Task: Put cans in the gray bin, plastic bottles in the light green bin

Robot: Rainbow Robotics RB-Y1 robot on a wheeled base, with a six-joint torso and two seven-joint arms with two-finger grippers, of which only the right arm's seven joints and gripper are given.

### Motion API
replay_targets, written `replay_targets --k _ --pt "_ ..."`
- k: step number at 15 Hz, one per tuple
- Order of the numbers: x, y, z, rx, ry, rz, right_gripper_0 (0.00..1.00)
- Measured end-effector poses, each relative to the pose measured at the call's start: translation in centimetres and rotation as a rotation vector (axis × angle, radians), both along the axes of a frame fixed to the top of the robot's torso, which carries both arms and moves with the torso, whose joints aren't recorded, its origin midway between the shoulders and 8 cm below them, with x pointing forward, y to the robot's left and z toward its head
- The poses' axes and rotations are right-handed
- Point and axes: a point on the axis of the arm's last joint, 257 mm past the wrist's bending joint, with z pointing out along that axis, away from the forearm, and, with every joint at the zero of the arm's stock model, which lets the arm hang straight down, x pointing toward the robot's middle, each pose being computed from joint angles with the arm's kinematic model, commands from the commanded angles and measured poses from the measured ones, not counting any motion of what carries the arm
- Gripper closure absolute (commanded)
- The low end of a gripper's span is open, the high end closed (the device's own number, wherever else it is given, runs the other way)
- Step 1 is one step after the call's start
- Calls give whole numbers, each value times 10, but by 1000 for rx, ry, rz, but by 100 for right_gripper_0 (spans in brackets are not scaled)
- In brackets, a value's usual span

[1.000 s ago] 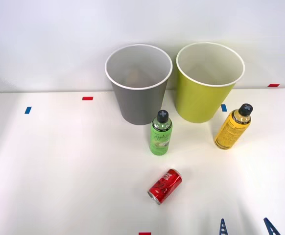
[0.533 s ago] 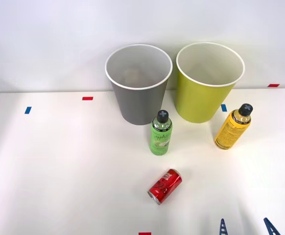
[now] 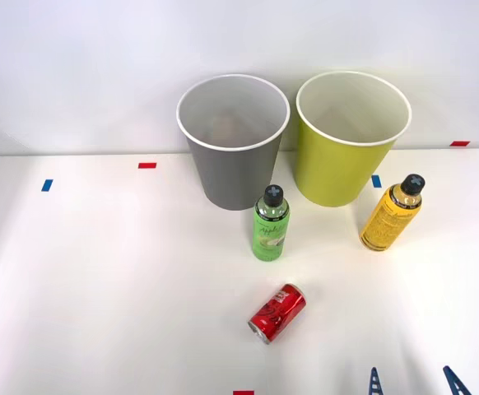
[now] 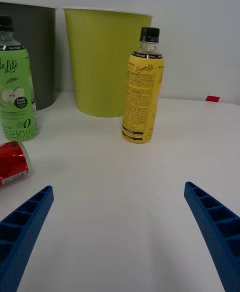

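Observation:
A red can (image 3: 277, 313) (image 4: 12, 163) lies on its side near the table's front middle. Behind it a green bottle (image 3: 269, 224) (image 4: 16, 100) stands upright, just in front of the gray bin (image 3: 233, 141) (image 4: 31, 52). A yellow-orange bottle (image 3: 392, 213) (image 4: 142, 86) stands to the right, in front of the light green bin (image 3: 351, 138) (image 4: 104, 60). My right gripper (image 3: 414, 382) (image 4: 120, 232) is open at the front right edge, empty, well short of the yellow bottle and to the right of the can.
Small red tape marks (image 3: 146, 165) and blue tape marks (image 3: 47, 185) dot the white table (image 3: 108, 280). A plain white wall stands close behind both bins. The table's left half is bare.

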Motion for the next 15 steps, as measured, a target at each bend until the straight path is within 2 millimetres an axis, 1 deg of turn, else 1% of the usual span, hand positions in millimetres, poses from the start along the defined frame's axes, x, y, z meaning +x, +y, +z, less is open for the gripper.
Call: replay_targets --k 15 --pt "0 0 0 0 0 0 10"
